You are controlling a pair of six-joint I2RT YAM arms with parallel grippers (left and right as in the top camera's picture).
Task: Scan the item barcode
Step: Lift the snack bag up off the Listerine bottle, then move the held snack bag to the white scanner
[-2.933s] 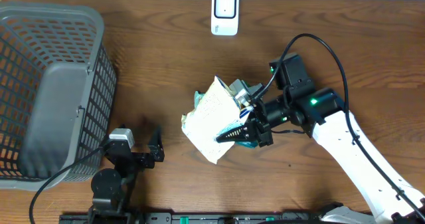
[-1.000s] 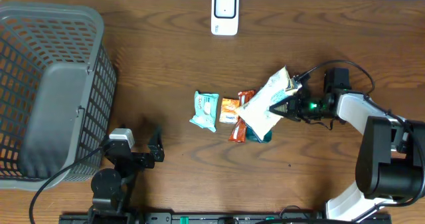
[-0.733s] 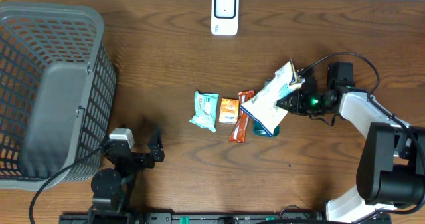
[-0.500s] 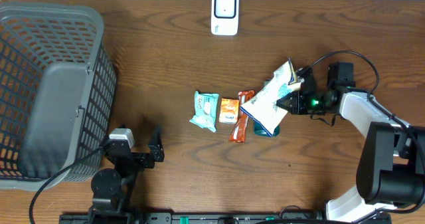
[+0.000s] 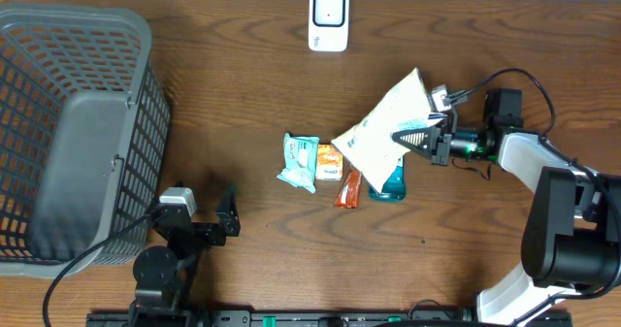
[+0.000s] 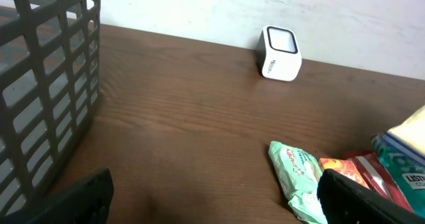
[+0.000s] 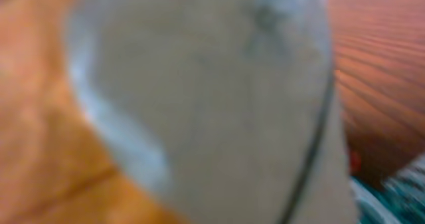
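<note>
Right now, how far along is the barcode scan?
Done: the right gripper is shut on the white packet, held over the other snacks. In hand: the packet hangs tilted, well short of the scanner at the table's far edge. Left: present its barcode to the scanner; where the barcode faces, I cannot tell. The left gripper sits open beside the basket.

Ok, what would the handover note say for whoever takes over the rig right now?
Left gripper: open, holding nothing, parked beside the basket.
Right gripper: shut on the white pouch, held tilted above the table.
Scanner: at the table's far edge, well apart from the pouch.
Green packet, orange packet, red bar and teal bottle lie mid-table, partly under the pouch.
Done: pouch picked up.
Left: carry it to the scanner and face its barcode to the window; the barcode is not visible here.
</note>
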